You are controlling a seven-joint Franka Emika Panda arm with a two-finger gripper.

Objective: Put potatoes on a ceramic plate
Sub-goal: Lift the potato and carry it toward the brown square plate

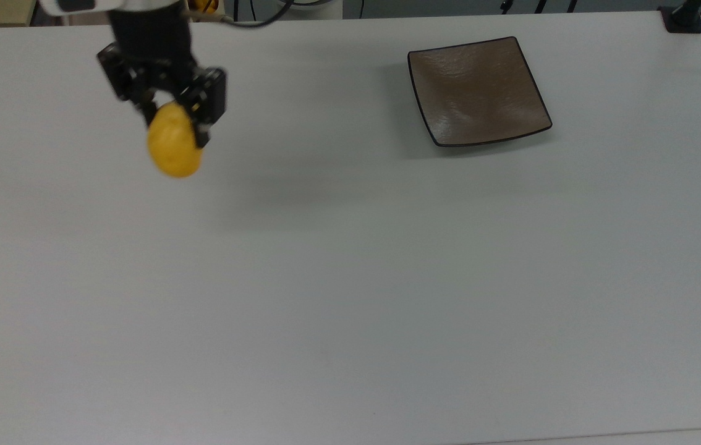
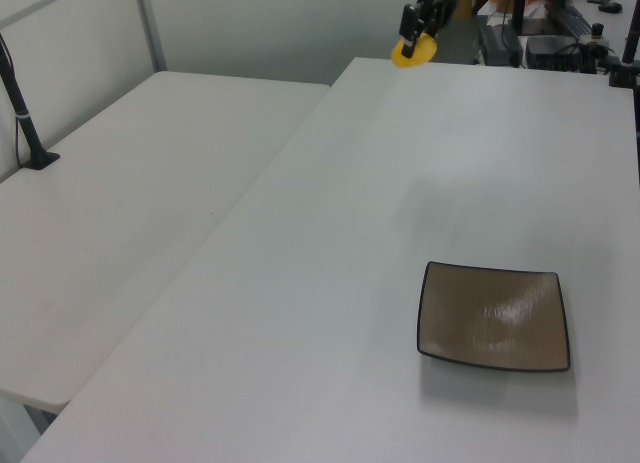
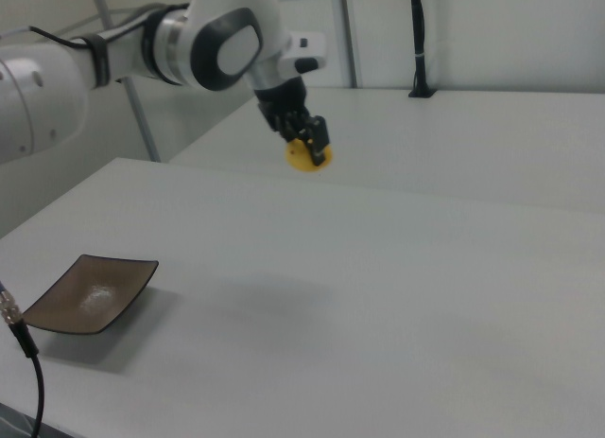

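A yellow oval potato (image 1: 174,149) hangs high above the white table, and my gripper (image 1: 172,114) is shut on its upper end. The left view shows the potato (image 2: 413,50) under the gripper (image 2: 420,28) at the table's far end. In the right view the potato (image 3: 307,156) sits between the black fingers of the gripper (image 3: 307,140), well off the tabletop. The square glossy brown ceramic plate (image 1: 478,91) lies bare far to the top view's right, also as the plate (image 2: 494,316) in the left view and the plate (image 3: 92,293) in the right view.
The white table (image 1: 350,278) stretches wide below the arm. A second white table (image 2: 130,183) adjoins it on the left view's left. A black post base (image 1: 683,18) stands at the top view's far right corner. A cable (image 3: 21,348) hangs at the right view's lower left.
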